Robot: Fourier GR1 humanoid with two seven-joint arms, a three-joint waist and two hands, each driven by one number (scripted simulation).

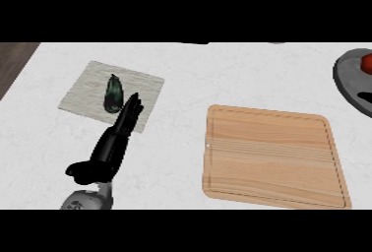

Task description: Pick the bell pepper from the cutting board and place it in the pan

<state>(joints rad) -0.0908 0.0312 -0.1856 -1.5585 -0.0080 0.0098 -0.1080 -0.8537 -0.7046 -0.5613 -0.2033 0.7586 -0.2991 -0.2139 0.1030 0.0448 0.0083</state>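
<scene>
Red bell pepper point(367, 62) already in pan point(347, 78), far right edge; cutting board point(270, 156) bare. My left hand point(109, 145) released, fingers straight, beside dark vegetable point(112, 93) on grey mat point(87, 88). Right hand out of view. Placement looks done; I'd keep left hand parked.

Pale wooden cutting board point(272, 157), grey pan point(350, 78), red bell pepper point(367, 62), white marbled counter point(240, 74)
</scene>
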